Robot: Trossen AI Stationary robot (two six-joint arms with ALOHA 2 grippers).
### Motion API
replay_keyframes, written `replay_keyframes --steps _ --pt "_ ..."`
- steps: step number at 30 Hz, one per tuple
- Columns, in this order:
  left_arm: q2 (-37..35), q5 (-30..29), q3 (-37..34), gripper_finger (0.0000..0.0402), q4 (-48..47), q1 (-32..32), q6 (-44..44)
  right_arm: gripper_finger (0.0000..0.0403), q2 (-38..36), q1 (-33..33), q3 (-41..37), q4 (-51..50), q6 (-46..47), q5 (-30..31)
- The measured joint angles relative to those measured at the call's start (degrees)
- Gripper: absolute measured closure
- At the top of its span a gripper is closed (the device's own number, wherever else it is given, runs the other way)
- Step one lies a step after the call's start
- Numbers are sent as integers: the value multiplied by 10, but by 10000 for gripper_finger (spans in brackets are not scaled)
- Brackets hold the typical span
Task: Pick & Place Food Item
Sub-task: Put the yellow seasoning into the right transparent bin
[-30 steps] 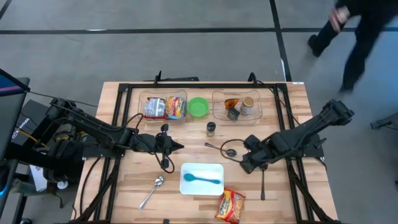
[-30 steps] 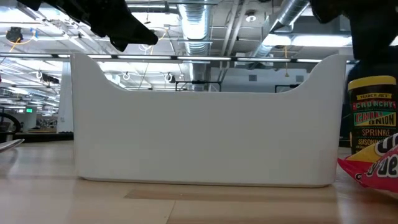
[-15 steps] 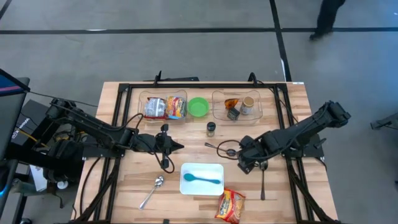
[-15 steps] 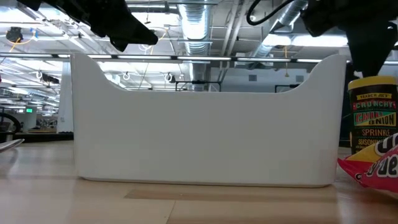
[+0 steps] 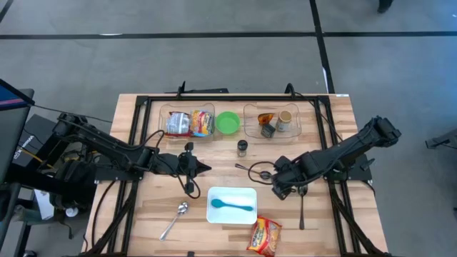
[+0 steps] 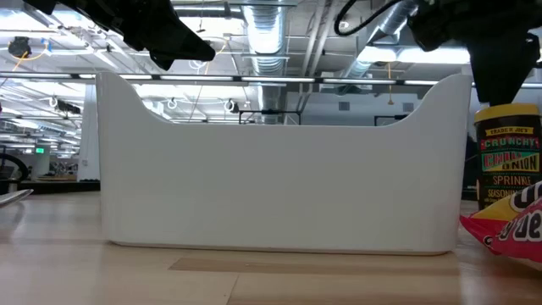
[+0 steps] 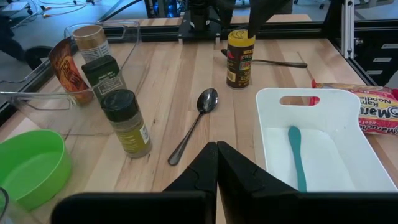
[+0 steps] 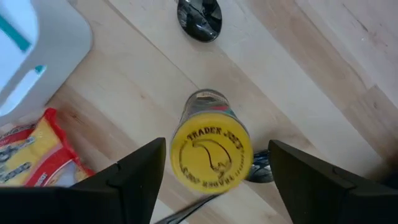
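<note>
Yellow-lidded cylindrical seasoning jar: stands upright on the table, long axis vertical, lid facing up; dark label with coloured lettering; smooth round plastic cap with printed script. It sits right of centre, to the right of the tray and on the far side of the noodle packet.

Right gripper: poised directly over the jar, its two dark fingers spread wide on either side of the lid, not touching it.

Dark metal spoon: lies flat just beyond the jar, its bowl close to the jar.

Second dark utensil: lies flat right of the jar, handle pointing to the near edge.

White rectangular plastic tray: rounded corners, cut-out handle slot, near-centre of the table; holds a teal plastic spoon lying lengthwise.

Yellow and red crinkled noodle packet: flat at the near edge, right of the tray.

Silver metal spoon: flat, left of the tray, set diagonally.

Small glass spice jar with dark lid: upright, beyond the tray.

Green round plastic bowl: at the far side, between two clear plastic bins, the left holding packets, the right jars and a packet.

Left gripper: fingers pressed together, holding nothing, hanging left of centre, pointed toward the tray.

Light wooden slatted table: framed by black rails.
</note>
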Motion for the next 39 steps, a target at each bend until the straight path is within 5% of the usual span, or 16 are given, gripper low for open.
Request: replay_keyframes --steps 16,39 --pt "0 0 0 398 -2 0 0 127 66 3 0 14 -19 -10" --pt "0 0 0 398 -2 0 0 127 65 10 0 60 -19 -15"
